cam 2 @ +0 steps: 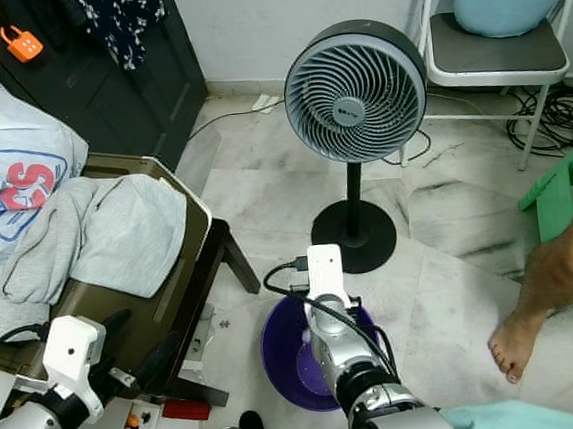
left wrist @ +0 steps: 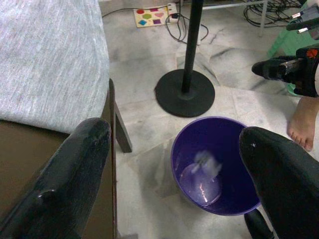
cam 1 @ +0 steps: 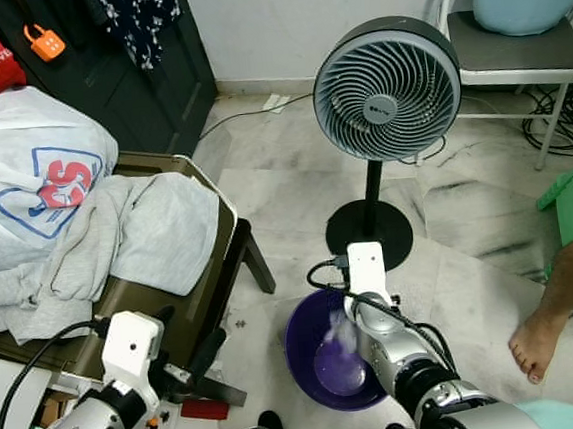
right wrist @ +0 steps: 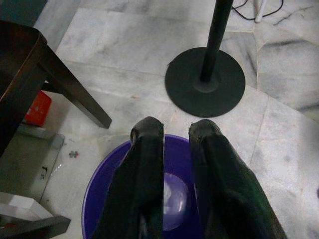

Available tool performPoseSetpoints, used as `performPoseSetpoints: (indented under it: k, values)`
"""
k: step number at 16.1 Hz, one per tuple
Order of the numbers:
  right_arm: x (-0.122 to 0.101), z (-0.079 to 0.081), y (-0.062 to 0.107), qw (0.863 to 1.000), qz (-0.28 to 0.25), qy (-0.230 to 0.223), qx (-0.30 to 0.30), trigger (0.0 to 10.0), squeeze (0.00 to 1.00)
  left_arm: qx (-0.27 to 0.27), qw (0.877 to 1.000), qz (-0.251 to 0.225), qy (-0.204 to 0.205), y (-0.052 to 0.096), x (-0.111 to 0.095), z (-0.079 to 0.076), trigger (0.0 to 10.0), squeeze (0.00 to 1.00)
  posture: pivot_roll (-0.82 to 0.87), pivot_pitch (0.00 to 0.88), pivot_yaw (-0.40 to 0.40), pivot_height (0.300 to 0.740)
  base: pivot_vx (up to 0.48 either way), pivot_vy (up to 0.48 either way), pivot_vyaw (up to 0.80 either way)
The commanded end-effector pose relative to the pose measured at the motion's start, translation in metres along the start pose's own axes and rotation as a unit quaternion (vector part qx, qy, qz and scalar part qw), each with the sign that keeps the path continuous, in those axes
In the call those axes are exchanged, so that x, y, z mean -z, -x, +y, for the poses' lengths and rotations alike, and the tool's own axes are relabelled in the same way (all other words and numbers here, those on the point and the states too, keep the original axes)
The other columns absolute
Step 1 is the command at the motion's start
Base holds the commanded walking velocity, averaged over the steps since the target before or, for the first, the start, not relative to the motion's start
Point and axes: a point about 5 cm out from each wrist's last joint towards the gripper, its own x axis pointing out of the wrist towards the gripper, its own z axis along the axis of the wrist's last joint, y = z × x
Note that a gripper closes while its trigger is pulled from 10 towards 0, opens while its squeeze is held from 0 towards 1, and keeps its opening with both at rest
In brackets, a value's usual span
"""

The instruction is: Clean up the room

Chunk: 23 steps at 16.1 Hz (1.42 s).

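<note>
A purple bin [cam 1: 324, 357] sits on the marble floor [cam 1: 284, 185] just in front of the round base of a standing fan [cam 1: 386, 90], near the leg of a low olive-brown bench [cam 1: 197, 283] — a sensible spot for collecting rubbish while the room is tidied. A pale, blurred scrap [left wrist: 207, 162] shows inside the bin, above its bottom; whether it is falling or lying there cannot be told.

The right end effector [right wrist: 174, 134] hangs directly over the bin's mouth, its two black fingers nearly together with a narrow gap between them and nothing gripped — released, by the look of it, in the position one would take to drop something in. The left end effector [left wrist: 174, 149] is held lower left beside the bench edge, its fingers spread wide and empty, looking across at the bin, probably parked out of the way.

On the bench lie a grey garment [cam 1: 138, 237] and a white printed bag [cam 1: 32, 171], heaped together; these look like what remains to be sorted. A person's bare foot [cam 1: 538, 338] rests on the floor to the right, well apart from the bin.
</note>
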Motion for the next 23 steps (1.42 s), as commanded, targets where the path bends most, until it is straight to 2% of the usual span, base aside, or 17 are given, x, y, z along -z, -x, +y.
performPoseSetpoints:
  k: [1, 5, 10, 11, 13, 15, 18, 20, 23]
  values:
    - [0.005, 0.004, 0.002, 1.000, 0.008, -0.004, -0.004, 10.0, 1.00, -0.006, 1.000, 0.008, 0.002, 0.004, 0.002, 0.002, 10.0, 0.00, 0.15, 0.263, 0.137, 0.740, 0.000, 0.000, 0.00]
    - [-0.002, 0.006, 0.002, 1.000, -0.012, -0.012, -0.019, 10.0, 1.00, -0.004, 1.000, 0.005, 0.003, -0.001, 0.002, 0.000, 10.0, 0.00, 0.14, 0.251, 0.135, 0.740, 0.000, 0.000, 0.00]
    - [-0.021, -0.009, 0.001, 0.997, -0.071, -0.004, -0.038, 10.0, 1.00, -0.005, 0.999, -0.037, 0.014, -0.027, -0.007, -0.006, 10.0, 0.00, 0.05, 0.185, 0.093, 0.740, 0.000, 0.000, 0.00]
    - [-0.024, -0.019, 0.005, 0.995, -0.092, 0.009, -0.042, 10.0, 1.00, -0.006, 0.998, -0.053, 0.023, -0.036, -0.010, -0.010, 10.0, 0.00, 0.03, 0.167, 0.086, 0.740, 0.000, 0.000, 0.00]
    - [-0.026, -0.027, 0.011, 0.993, -0.109, 0.021, -0.042, 10.0, 1.00, -0.004, 0.997, -0.063, 0.038, -0.044, -0.011, -0.015, 10.0, 0.00, -0.01, 0.144, 0.079, 0.740, 0.000, 0.000, 0.00]
    - [-0.024, -0.049, 0.020, 0.992, -0.121, 0.022, -0.030, 10.0, 1.00, 0.007, 0.996, -0.077, 0.052, -0.058, -0.012, -0.024, 10.0, 0.00, -0.05, 0.107, 0.077, 0.740, 0.000, 0.000, 0.00]
    - [-0.032, -0.058, 0.029, 0.990, -0.141, -0.002, -0.030, 10.0, 1.00, -0.010, 0.994, -0.090, 0.053, -0.067, -0.014, -0.022, 10.0, 0.00, -0.07, 0.080, 0.078, 0.740, 0.000, 0.000, 0.00]
    - [-0.045, -0.055, 0.037, 0.986, -0.155, -0.051, -0.047, 10.0, 1.00, -0.055, 0.991, -0.094, 0.080, -0.075, -0.013, -0.016, 10.0, 0.00, -0.09, 0.048, 0.071, 0.740, 0.000, 0.000, 0.00]
    - [-0.050, -0.058, 0.048, 0.983, -0.171, -0.041, -0.047, 10.0, 1.00, -0.077, 0.989, -0.099, 0.081, -0.079, -0.012, -0.014, 10.0, 0.00, -0.09, 0.020, 0.061, 0.740, 0.000, 0.000, 0.00]
